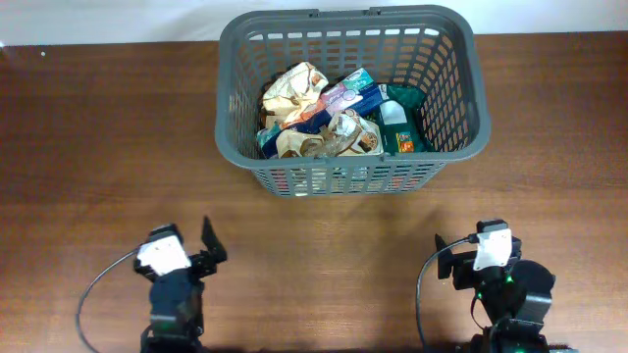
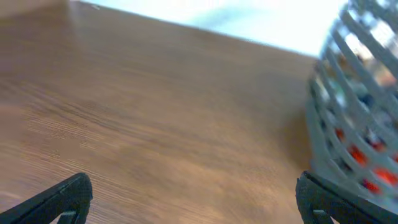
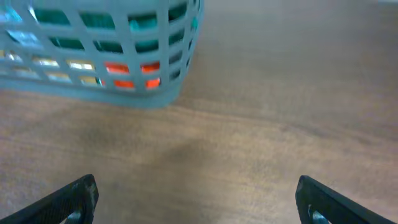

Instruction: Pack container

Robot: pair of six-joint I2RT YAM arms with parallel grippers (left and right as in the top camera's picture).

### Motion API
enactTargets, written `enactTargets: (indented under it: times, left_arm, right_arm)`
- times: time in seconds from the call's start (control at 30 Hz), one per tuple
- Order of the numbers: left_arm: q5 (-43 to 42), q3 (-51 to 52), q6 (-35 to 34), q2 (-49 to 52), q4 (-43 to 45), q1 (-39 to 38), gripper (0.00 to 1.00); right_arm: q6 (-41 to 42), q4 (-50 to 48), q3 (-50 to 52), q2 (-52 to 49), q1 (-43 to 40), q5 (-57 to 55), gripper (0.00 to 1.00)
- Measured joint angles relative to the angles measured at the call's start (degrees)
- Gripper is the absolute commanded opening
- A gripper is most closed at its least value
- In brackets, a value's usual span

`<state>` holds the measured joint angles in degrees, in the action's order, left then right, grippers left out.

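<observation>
The container (image 1: pixel 446 69), a dark grey slotted basket, stands at the back centre of the table in the overhead view. Several food packets lie inside it: a beige packet (image 1: pixel 292 88), a blue box (image 1: pixel 343 101) and a green packet (image 1: pixel 402 126). My left gripper (image 1: pixel 182 247) moves near the front left, open and empty, well short of the basket. My right gripper (image 1: pixel 476 247) is at the front right, also open and empty. In the left wrist view the basket (image 2: pixel 357 124) shows blurred at the right, beyond the left gripper (image 2: pixel 193 188). The right wrist view shows the basket (image 3: pixel 93 87) at upper left, beyond the right gripper (image 3: pixel 196 188).
The brown wooden table (image 1: pixel 98 147) stretches bare on both sides of the basket and between it and the arms. A white wall or surface lies beyond the table's far edge (image 1: pixel 118 20).
</observation>
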<state>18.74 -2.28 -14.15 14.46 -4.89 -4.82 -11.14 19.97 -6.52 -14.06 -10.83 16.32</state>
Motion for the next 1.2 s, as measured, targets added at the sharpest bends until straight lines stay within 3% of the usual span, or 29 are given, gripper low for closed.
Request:
enactTargets:
  times: [0.6,1.2]
  left_arm:
    - [0.2,0.0,0.0,-13.6,0.1,12.6,0.99]
    - [0.2,0.0,0.0,-13.6,0.0,13.0,0.99]
  right_arm:
    - [0.0,0.0,0.0,12.7,0.0,0.0,0.99]
    - [0.0,0.0,0.0,13.2,0.0,0.0,0.99]
